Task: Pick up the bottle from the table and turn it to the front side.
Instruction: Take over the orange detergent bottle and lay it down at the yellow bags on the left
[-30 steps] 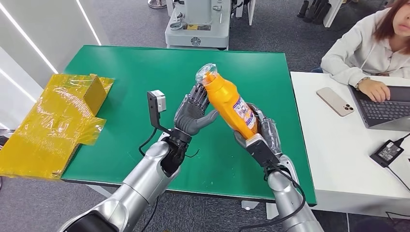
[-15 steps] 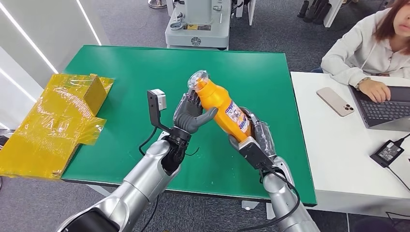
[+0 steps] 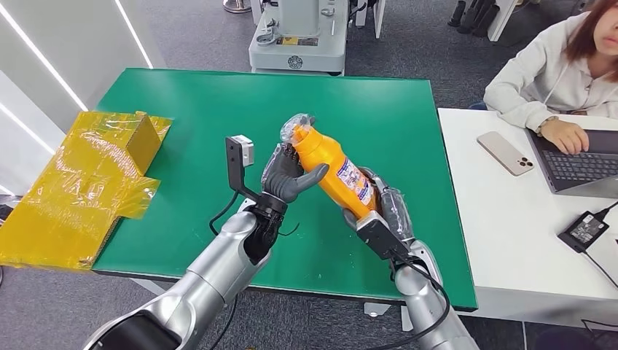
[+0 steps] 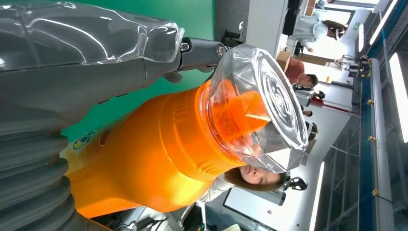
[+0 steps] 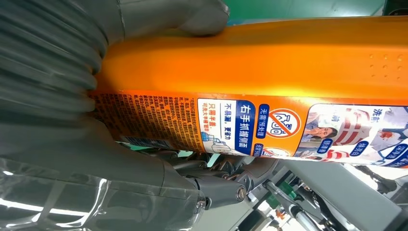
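Head view: the orange bottle [image 3: 331, 170] was lifted above the green table [image 3: 189, 109], tilted, its clear-wrapped cap [image 3: 295, 131] toward the left hand [image 3: 286, 175]. The right hand [image 3: 379, 211] grasped its base; the left hand's fingers and thumb cradled the neck. Since a second ago, the bottle had sunk lower and leaned further left.

Left wrist view: the cap [image 4: 260, 106] sat just beside the index fingertip.

Right wrist view: the thumb [image 5: 168, 14] pressed the bottle's [image 5: 288, 57] side above the printed label [image 5: 250, 125].
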`<state>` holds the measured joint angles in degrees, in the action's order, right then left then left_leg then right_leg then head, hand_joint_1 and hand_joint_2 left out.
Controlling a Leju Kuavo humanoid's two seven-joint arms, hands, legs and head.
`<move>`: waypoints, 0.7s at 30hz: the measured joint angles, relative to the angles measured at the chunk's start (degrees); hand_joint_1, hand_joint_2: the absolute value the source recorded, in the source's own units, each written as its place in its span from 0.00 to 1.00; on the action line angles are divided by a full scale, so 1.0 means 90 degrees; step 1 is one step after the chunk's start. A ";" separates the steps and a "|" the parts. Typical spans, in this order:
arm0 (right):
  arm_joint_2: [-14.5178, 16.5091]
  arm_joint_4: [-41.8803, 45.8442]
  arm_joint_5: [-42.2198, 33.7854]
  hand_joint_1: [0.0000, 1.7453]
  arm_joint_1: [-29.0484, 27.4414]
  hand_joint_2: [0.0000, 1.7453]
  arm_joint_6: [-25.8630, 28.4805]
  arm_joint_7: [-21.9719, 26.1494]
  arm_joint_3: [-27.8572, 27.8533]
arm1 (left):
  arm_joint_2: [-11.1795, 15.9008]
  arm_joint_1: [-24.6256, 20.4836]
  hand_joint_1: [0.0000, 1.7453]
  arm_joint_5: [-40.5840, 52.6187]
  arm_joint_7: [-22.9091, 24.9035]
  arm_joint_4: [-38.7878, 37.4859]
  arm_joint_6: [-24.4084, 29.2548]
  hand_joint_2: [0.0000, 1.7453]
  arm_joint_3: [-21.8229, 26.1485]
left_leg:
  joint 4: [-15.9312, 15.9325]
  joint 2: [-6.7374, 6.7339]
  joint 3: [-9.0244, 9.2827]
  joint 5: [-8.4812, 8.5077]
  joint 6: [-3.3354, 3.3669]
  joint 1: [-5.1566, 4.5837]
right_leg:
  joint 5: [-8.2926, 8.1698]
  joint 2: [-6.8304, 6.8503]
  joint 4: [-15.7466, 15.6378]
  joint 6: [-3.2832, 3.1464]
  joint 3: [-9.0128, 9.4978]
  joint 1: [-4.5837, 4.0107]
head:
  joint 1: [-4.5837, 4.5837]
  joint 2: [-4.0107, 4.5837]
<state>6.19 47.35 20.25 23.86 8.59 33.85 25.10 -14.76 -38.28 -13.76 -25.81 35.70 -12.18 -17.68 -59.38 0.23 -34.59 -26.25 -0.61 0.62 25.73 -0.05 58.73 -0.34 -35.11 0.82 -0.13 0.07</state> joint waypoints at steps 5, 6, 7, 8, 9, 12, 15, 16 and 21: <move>-0.0002 0.0064 0.0102 1.00 0.0001 1.00 0.0065 0.0038 0.0007 | -0.0010 -0.0044 0.00 -0.0033 -0.0046 -0.0076 -0.0093 1.00 0.0000 | -0.0001 0.0000 0.0000 0.0000 0.0000 0.0000 | 0.0000 0.0000 0.0000 0.0000 0.0000 0.0000 | 0.0000 0.0000; -0.0003 0.0095 0.0118 1.00 -0.0002 1.00 0.0063 0.0039 0.0007 | -0.0012 -0.0045 0.00 -0.0037 -0.0048 -0.0078 -0.0098 1.00 0.0000 | -0.0001 0.0000 0.0000 0.0000 0.0000 0.0000 | 0.0000 0.0000 0.0000 0.0000 0.0000 0.0000 | 0.0000 0.0000; -0.0005 0.0132 0.0131 1.00 -0.0007 1.00 0.0061 0.0039 0.0008 | -0.0015 -0.0046 0.00 -0.0042 -0.0049 -0.0079 -0.0104 1.00 0.0000 | -0.0001 0.0000 0.0001 0.0000 0.0000 0.0000 | 0.0000 -0.0001 0.0000 0.0000 0.0000 0.0000 | 0.0000 0.0000; -0.0007 0.0171 0.0144 1.00 -0.0015 1.00 0.0058 0.0039 0.0010 | -0.0018 -0.0048 0.00 -0.0047 -0.0050 -0.0079 -0.0116 1.00 0.0000 | -0.0001 0.0000 0.0000 0.0000 0.0000 0.0000 | 0.0000 -0.0001 0.0000 0.0000 -0.0001 0.0000 | 0.0000 0.0000; -0.0010 0.0211 0.0155 1.00 -0.0024 1.00 0.0056 0.0039 0.0013 | -0.0020 -0.0050 0.00 -0.0050 -0.0056 -0.0079 -0.0138 1.00 0.0000 | -0.0001 0.0000 0.0000 0.0000 0.0000 0.0000 | 0.0000 -0.0001 0.0000 0.0000 -0.0001 0.0000 | 0.0000 0.0000; -0.0019 0.0340 0.0238 1.00 -0.0038 1.00 0.0050 0.0042 0.0032 | -0.0042 -0.0055 0.00 -0.0071 -0.0078 -0.0075 -0.0272 1.00 0.0000 | -0.0001 -0.0001 0.0000 0.0000 0.0000 0.0000 | 0.0000 -0.0001 0.0000 0.0000 -0.0001 0.0000 | 0.0000 0.0000; -0.0022 0.0438 0.0317 1.00 -0.0040 1.00 0.0058 0.0053 0.0067 | -0.0085 -0.0056 0.00 -0.0114 -0.0078 -0.0056 -0.0399 1.00 -0.0002 | -0.0001 -0.0001 0.0000 0.0000 0.0000 0.0000 | 0.0000 -0.0001 0.0000 0.0000 -0.0001 0.0000 | 0.0001 0.0000; -0.0022 0.0458 0.0331 1.00 -0.0040 1.00 0.0063 0.0059 0.0079 | -0.0098 -0.0057 0.00 -0.0122 -0.0075 -0.0048 -0.0423 1.00 -0.0005 | -0.0001 -0.0001 0.0000 0.0000 0.0000 0.0000 | 0.0000 -0.0001 0.0000 0.0000 -0.0001 0.0000 | 0.0001 0.0000; -0.0020 0.0528 0.0344 1.00 -0.0039 1.00 0.0068 0.0088 0.0126 | -0.0157 -0.0059 0.00 -0.0165 -0.0035 -0.0018 -0.0471 1.00 -0.0024 | -0.0001 -0.0001 0.0001 0.0000 0.0000 0.0000 | 0.0000 -0.0001 0.0000 0.0000 -0.0001 0.0000 | 0.0001 0.0000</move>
<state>6.01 52.10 23.34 23.51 9.20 34.64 26.23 -16.17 -38.81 -15.25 -26.12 35.54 -16.42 -17.90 -59.39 0.22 -34.59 -26.25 -0.61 0.62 25.73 -0.06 58.73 -0.34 -35.12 0.82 -0.13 0.07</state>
